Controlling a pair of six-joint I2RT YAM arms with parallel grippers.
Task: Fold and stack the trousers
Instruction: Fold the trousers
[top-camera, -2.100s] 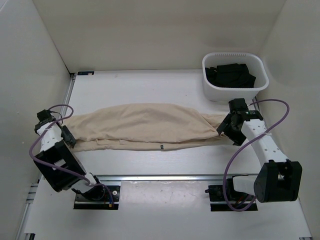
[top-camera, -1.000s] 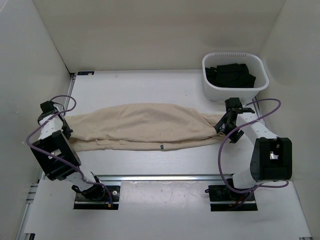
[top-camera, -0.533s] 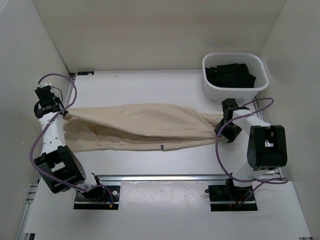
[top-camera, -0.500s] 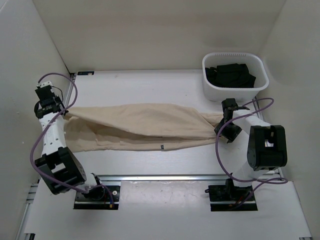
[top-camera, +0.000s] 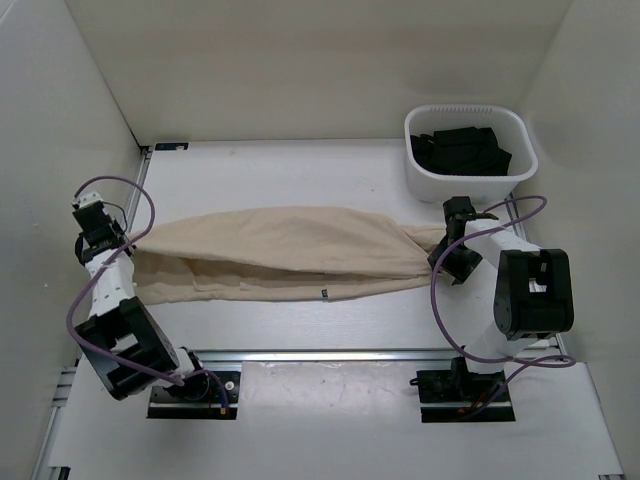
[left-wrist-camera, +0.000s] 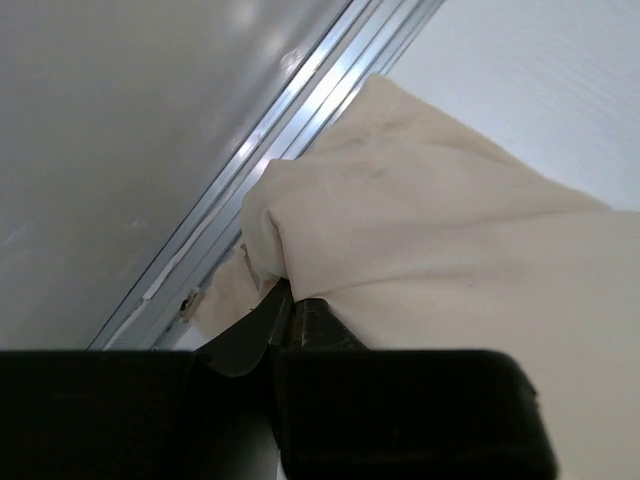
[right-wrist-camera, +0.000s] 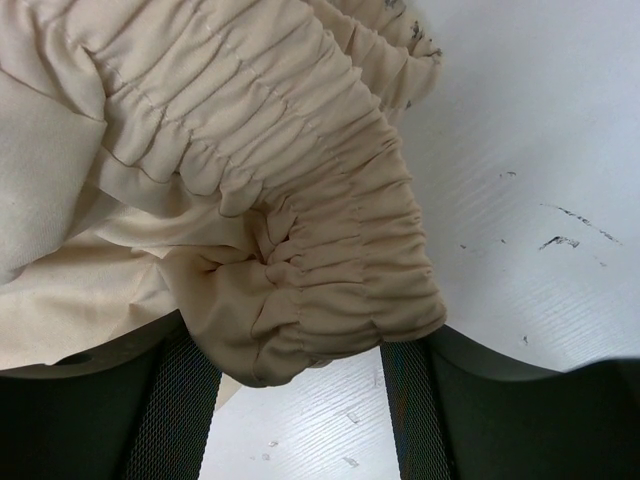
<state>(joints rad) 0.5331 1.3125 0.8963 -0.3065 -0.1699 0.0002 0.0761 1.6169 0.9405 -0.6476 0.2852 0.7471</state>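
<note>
Left gripper (left-wrist-camera: 290, 312) first: it was clenched, jaws closed tight on a corner of the long beige cotton trousers (left-wrist-camera: 450, 250), with the soft cloth bulging out just above the pinch. Right behind that corner ran a silver aluminium rail (left-wrist-camera: 330, 60) along the left edge of the white tabletop (top-camera: 300, 180), with the pale side wall (left-wrist-camera: 120, 120) rising beyond it.

Over on the right, the right gripper (right-wrist-camera: 300, 385) was open around the other end. The gathered elastic waistband (right-wrist-camera: 330, 250) was bunched between its two dark fingers (right-wrist-camera: 190, 400) and spilled down past them, with scuffed tabletop showing alongside.

From above, the left gripper (top-camera: 130, 240) sat at the far left and the right gripper (top-camera: 441, 256) at the right. The trousers (top-camera: 290, 250) lay stretched lengthwise between them across the middle of the tabletop. At the left end the upper layer ran up to the gripper, and a second layer showed beneath it on the near side. A small dark tag (top-camera: 323, 294) sat on the near edge of the cloth, about midway along.

Farther out, a white rectangular plastic basket (top-camera: 440, 185) stood at the far right corner, just beyond the right gripper. It held black garments (top-camera: 465, 148), well apart from the beige cloth.
</note>
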